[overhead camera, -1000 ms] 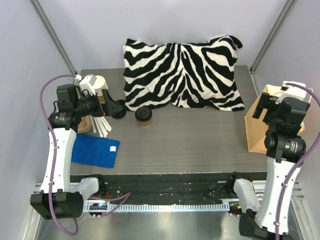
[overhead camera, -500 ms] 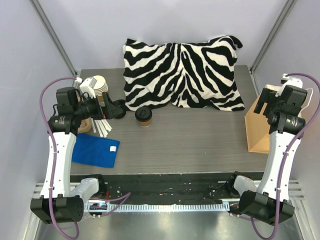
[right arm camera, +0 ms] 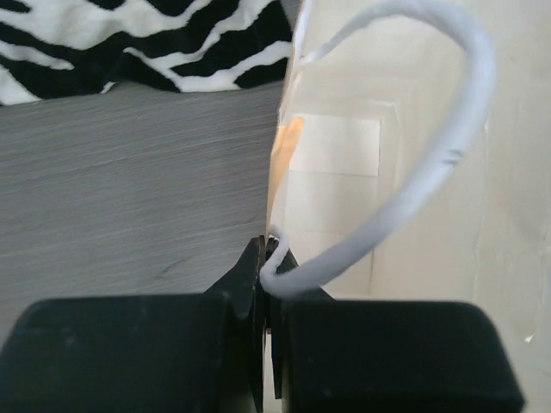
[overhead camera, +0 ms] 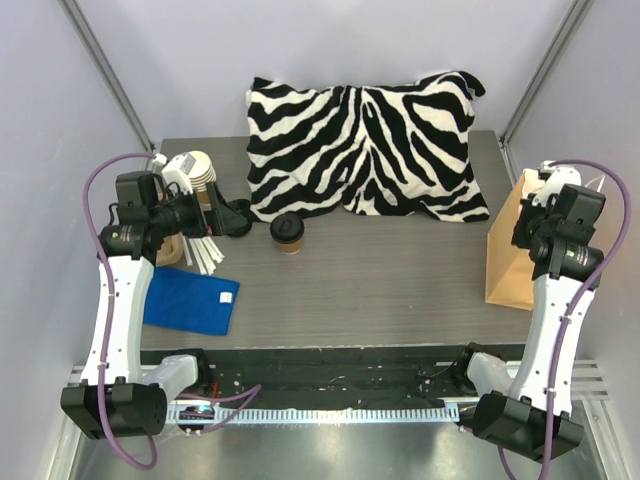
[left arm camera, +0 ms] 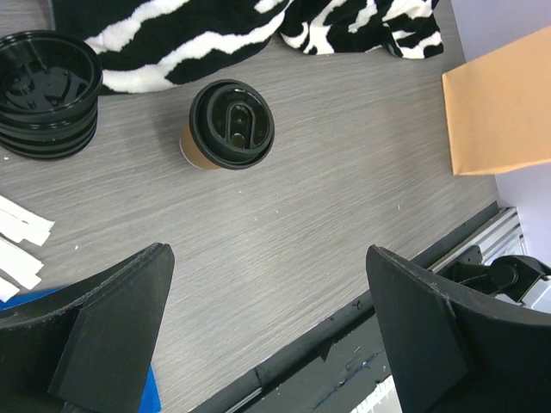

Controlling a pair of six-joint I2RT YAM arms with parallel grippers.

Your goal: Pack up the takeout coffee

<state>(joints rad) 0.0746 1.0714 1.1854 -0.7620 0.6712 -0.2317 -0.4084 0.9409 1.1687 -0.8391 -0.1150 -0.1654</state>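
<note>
While our right gripper [right arm camera: 267, 258] is clenched on the rim of the paper bag [overhead camera: 505, 268] at the top view's right edge, we judge bag-readying is in hand, and next our left gripper [left arm camera: 267, 327], jaws spread wide, must reach the takeout coffee [overhead camera: 287, 231] standing left of centre, just below the zebra pillow [overhead camera: 360, 140].

overhead view facing table [overhead camera: 400, 285], wrist views nearer, all sharing bag [overhead camera: 505, 270]

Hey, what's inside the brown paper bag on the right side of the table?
The paper bag shows only its pale inside and its white handle. Its bottom is in view, with nothing on it.
</note>
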